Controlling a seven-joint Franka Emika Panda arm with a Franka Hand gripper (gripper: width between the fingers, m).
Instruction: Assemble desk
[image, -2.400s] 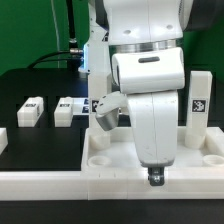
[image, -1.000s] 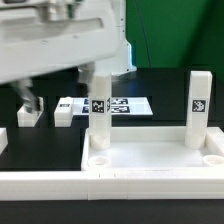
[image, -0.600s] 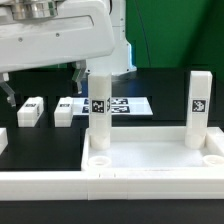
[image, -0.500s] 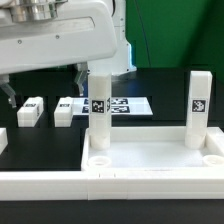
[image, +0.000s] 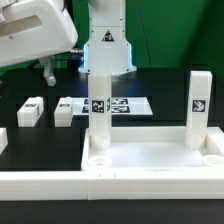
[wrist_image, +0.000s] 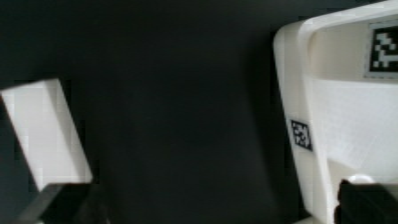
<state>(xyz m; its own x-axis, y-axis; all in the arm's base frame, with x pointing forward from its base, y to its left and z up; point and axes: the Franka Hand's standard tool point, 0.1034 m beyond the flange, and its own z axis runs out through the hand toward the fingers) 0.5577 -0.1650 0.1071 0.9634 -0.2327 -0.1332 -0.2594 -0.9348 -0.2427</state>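
Your gripper (wrist_image: 210, 200) is spread wide, holding nothing. The desk slab (image: 150, 160) lies along the counter's near edge, with two upright legs (image: 99, 108) standing in its far corner sockets.

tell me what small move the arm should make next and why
Probably lower the open gripper onto a loose leg lying on the table. Two standing legs already sit in the slab, both near sockets are empty, and the gripper holds nothing.
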